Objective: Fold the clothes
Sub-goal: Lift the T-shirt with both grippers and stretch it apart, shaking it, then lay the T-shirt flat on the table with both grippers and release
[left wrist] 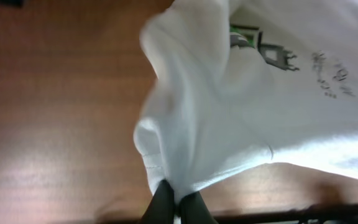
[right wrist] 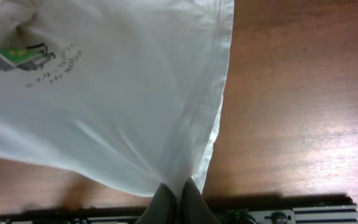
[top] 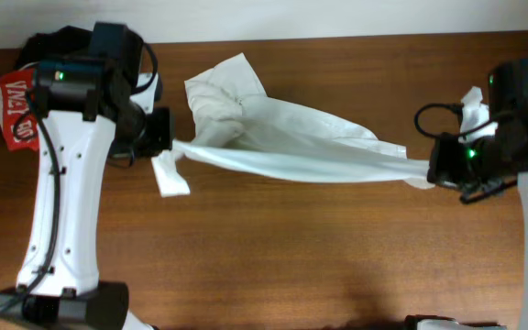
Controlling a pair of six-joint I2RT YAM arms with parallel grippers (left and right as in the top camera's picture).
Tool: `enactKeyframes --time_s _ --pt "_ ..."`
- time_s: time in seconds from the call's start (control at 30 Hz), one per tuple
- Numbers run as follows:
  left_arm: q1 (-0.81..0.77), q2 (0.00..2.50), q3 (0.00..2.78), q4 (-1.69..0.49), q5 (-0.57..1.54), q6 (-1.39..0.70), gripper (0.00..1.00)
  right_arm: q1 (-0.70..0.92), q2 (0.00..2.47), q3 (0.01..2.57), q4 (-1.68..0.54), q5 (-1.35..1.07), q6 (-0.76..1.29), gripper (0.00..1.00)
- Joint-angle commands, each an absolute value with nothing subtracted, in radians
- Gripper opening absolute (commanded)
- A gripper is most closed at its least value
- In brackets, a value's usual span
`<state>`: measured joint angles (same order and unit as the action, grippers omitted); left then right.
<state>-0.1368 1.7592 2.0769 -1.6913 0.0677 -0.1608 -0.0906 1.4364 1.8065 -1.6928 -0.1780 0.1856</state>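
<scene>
The white T-shirt point(top: 291, 151) looks light and limp, sagging between left fingers point(left wrist: 162, 204) and right fingers point(right wrist: 164, 202) pinched tight on its edges.

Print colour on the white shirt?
Print on the shirt is green and dark grey with dark lettering; clearest in right wrist view.

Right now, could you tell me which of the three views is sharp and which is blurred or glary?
Overhead: sharpest, but the white T-shirt reads very bright, folds faint. Left wrist: soft throughout, its print blurred. Right wrist: soft too, wood grain of the table blurred, mild sheen.
</scene>
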Motion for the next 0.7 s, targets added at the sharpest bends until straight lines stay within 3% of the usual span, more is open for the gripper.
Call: enactKeyframes --time_s 0.0,0.13,0.27,0.43,0.53,0.6,0.67 --pt "-0.133 1.6 1.893 -1.688 0.043 -0.179 0.0 -0.085 1.325 1.696 -1.699 -0.162 0.204 0.05" --pt "-0.152 1.508 1.739 -1.688 0.094 -0.194 0.0 -0.085 1.24 1.643 -1.699 -0.115 0.259 0.04" --pt "-0.17 1.359 1.753 -1.688 0.09 -0.248 0.0 -0.085 1.11 1.696 -1.699 -0.116 0.29 0.04" --pt "-0.17 1.14 2.13 -1.66 0.081 -0.25 0.0 -0.085 1.034 2.036 -1.699 -0.12 0.297 0.04" --pt "-0.169 1.127 2.484 -1.641 -0.098 -0.25 0.0 -0.085 1.058 2.241 -1.696 -0.082 0.336 0.04" --pt "-0.169 1.129 2.537 -1.56 -0.262 -0.249 0.01 -0.085 1.083 2.296 -1.662 -0.017 0.38 0.04" --pt "-0.169 1.177 2.474 -1.501 -0.27 -0.25 0.0 -0.085 1.138 2.296 -1.611 -0.013 0.38 0.04"
